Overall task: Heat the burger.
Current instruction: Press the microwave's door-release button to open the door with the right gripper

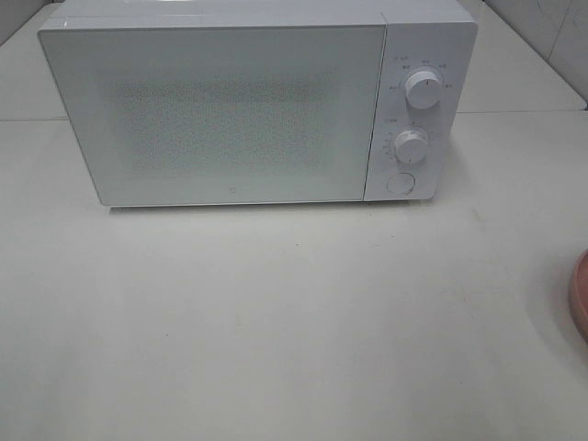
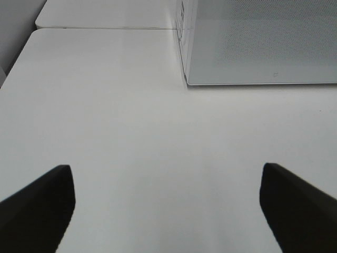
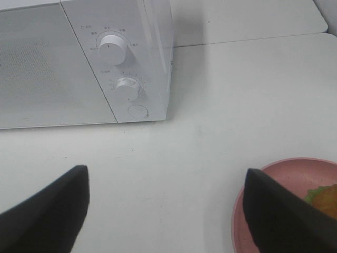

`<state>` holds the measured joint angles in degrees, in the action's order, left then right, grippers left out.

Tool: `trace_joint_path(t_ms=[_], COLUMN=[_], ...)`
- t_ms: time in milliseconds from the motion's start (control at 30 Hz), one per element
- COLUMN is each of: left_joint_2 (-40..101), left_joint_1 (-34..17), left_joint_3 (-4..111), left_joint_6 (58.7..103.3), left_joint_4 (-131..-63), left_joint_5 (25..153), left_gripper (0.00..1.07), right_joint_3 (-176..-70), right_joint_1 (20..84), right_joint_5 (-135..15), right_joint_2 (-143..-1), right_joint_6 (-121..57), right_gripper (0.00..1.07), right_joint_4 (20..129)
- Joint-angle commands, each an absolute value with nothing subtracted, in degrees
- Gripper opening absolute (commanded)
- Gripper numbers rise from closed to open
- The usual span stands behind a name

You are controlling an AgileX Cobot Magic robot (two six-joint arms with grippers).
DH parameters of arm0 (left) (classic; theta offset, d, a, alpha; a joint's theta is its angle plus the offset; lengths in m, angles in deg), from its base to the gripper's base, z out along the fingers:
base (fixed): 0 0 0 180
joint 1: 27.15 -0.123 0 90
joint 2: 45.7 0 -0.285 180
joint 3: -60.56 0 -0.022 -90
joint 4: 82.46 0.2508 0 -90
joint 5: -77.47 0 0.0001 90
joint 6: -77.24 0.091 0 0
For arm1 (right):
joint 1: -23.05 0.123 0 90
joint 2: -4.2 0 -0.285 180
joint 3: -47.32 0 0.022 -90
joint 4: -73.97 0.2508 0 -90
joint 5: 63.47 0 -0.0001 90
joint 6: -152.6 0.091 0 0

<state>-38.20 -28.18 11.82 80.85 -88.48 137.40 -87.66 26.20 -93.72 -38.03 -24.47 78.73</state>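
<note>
White tabletop (image 1: pixel 294 322), microwave (image 1: pixel 220 110) with illegible dial lettering (image 3: pixel 105 29), burger (image 3: pixel 325 199) on pink plate (image 3: pixel 305 171); left tool (image 2: pixel 166 168) and right tool (image 3: pixel 166 169) agape, empty.

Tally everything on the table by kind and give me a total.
microwave: 1
plate: 1
burger: 1
Total: 3

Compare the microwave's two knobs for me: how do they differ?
The upper knob is larger than the lower knob. The upper knob sits higher; the lower knob sits just above the round button. The upper knob has a few labels around it, the lower knob a ring of fine ticks. Both are white and round.
</note>
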Motion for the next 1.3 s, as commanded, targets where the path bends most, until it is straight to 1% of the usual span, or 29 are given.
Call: trace_joint_path(t_ms=[33,367,400,467,500,533,600,733,767,800,833,1200,1267,1300], left_joint_2=[-39.7,-39.7,-39.7,-39.7,-39.7,-39.7,-39.7,-39.7,-39.7,-39.7,-39.7,-39.7,-39.7,-39.7], left_joint_1=[-28.2,-28.2,-28.2,-28.2,-28.2,-28.2,-28.2,-28.2,-28.2,-28.2,-28.2,-28.2,-28.2,-28.2], left_joint_3=[11.7,11.7,11.7,11.7,11.7,11.7,11.7,11.7,11.7,11.7,11.7,11.7,11.7,11.7], left_joint_6=[80.7,80.7,80.7,80.7,80.7,80.7,80.7,80.7,80.7,80.7,80.7,80.7,80.7,80.7], left_joint_4=[-88.5,-88.5,-88.5,-88.5,-88.5,-88.5,-88.5,-88.5,-88.5,-88.5,-88.5,-88.5,-88.5,-88.5], left_joint_5=[136.9,136.9,136.9,136.9,136.9,136.9,136.9,136.9,136.9,136.9,136.9,136.9,136.9,136.9], left_gripper=[0.87,0.87,0.87,0.87,0.87,0.87,0.87,0.87,0.87,0.87,0.87,0.87,0.87,0.87], right_joint_3=[-88.1,-85.0,-83.1,-82.4,-80.7,-80.7,-78.0,-76.2,-75.1,-75.1,-74.4,-73.4,-73.4,-73.4], right_joint_1=[25.8,25.8,25.8,25.8,25.8,25.8,25.8,25.8,26.0,26.0,26.0,26.2,28.5,28.5], right_joint_5=[-89.7,-76.1,-71.6,-69.2,-65.0,-65.0,-58.9,-53.7,-49.0,-49.0,-45.1,-35.2,-31.7,-31.7], right_joint_2=[-41.1,-47.4,-48.5,-48.9,-49.9,-49.9,-51.4,-53.3,-54.9,-54.9,-56.5,-65.4,-67.5,-67.5], right_joint_6=[-26.4,-29.0,-29.0,-28.9,-28.9,-28.9,-28.9,-28.9,-28.7,-28.7,-28.1,-28.5,-30.5,-30.5], right_gripper=[0.77,0.76,0.77,0.76,0.76,0.76,0.76,0.76,0.76,0.76,0.76,0.76,0.76,0.76], right_joint_4=[78.4,77.5,76.3,76.0,75.6,75.6,75.5,75.5,75.5,75.5,75.5,75.5,76.3,76.3])
